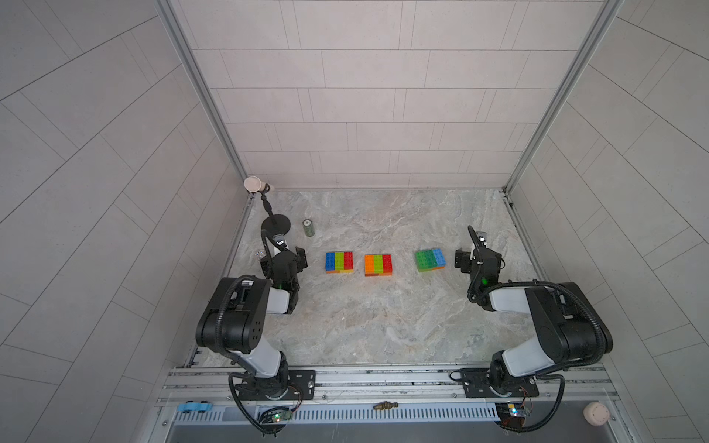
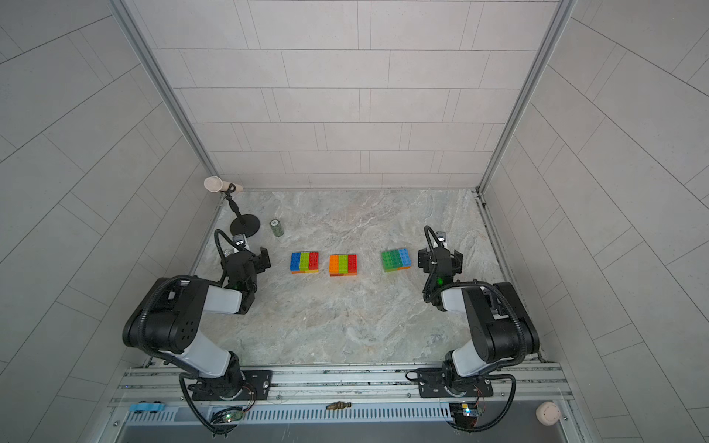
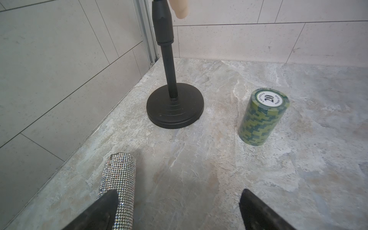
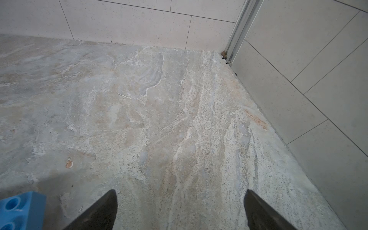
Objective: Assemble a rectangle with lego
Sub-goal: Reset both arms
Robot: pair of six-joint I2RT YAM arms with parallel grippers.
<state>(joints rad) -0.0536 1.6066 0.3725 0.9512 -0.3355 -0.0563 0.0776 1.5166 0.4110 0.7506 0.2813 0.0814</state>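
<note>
Three lego blocks are lying between the left gripper and right gripper, whose jaws are gaping empty.

three lego blocks, row, mid-table

The middle lego block is striped orange, lime and red on top. On the left arm's side of it, the left lego block runs blue, lime, red over an orange and yellow layer. On the right arm's side, the right lego block runs green, dark green, blue over lime and orange. Farther back from the middle block on the left arm's side, the chip stack is olive with dark green stepped bars, the tube glittery silver and the stand black. The table is marbled grey and beige.
</note>
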